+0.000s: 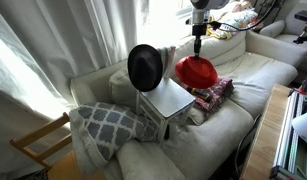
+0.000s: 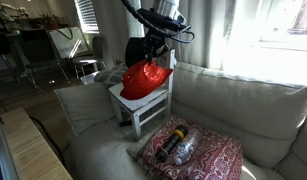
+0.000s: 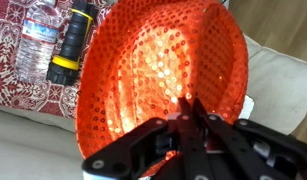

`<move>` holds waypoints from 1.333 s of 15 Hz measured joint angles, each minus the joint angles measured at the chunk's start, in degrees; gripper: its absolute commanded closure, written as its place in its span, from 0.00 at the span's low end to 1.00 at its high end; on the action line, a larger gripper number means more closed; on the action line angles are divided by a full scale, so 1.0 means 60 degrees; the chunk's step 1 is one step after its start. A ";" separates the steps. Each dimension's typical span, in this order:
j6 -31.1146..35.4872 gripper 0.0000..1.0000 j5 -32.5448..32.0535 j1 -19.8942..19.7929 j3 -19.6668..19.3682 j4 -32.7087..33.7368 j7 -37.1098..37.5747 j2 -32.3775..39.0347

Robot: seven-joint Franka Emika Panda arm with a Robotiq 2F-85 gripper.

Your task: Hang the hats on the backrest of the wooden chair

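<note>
The black hat hangs on one corner post of the backrest of the pale wooden chair, which stands on the sofa; the hat also shows in an exterior view. My gripper is shut on the crown of the red sequined hat and holds it beside the chair's other back corner. In an exterior view the red hat hangs over the chair seat. In the wrist view the red hat fills the frame, pinched in the closed fingers.
A red patterned cushion on the sofa carries a water bottle and a black-and-yellow flashlight. A grey patterned pillow lies on the sofa and a bare-wood chair frame sits beyond the sofa end. Curtains hang behind the sofa.
</note>
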 measured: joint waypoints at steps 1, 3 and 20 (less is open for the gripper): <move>0.0000 0.93 -0.0013 0.0007 0.0000 0.0000 -0.0002 0.0004; 0.0000 0.98 -0.0025 0.0010 0.0000 0.0000 -0.0003 0.0006; -0.2158 0.99 0.0880 -0.0489 -0.0647 0.2105 -0.3969 -0.0690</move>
